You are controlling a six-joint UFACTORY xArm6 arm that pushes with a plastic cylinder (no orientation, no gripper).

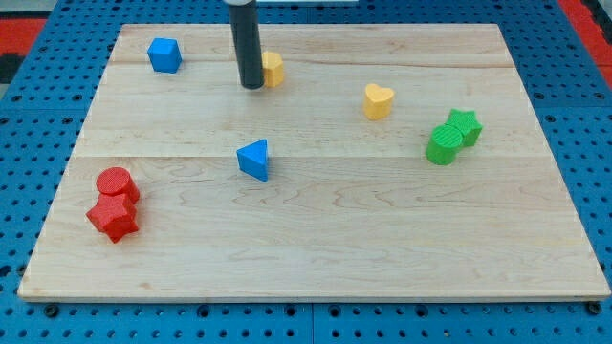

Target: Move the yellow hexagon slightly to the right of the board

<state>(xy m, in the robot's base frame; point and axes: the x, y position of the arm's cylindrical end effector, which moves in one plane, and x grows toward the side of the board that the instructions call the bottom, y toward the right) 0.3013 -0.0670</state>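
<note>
The yellow hexagon (274,69) lies near the view's top, left of centre, on the wooden board (316,239). My tip (252,86) stands right against the hexagon's left side, and the rod hides part of it. A yellow heart (378,100) lies to the right of the hexagon.
A blue cube (164,54) sits at the top left. A blue triangle (254,159) lies below my tip. A red cylinder (117,182) and a red star (114,217) touch at the left. A green cylinder (443,145) and a green star (465,126) touch at the right.
</note>
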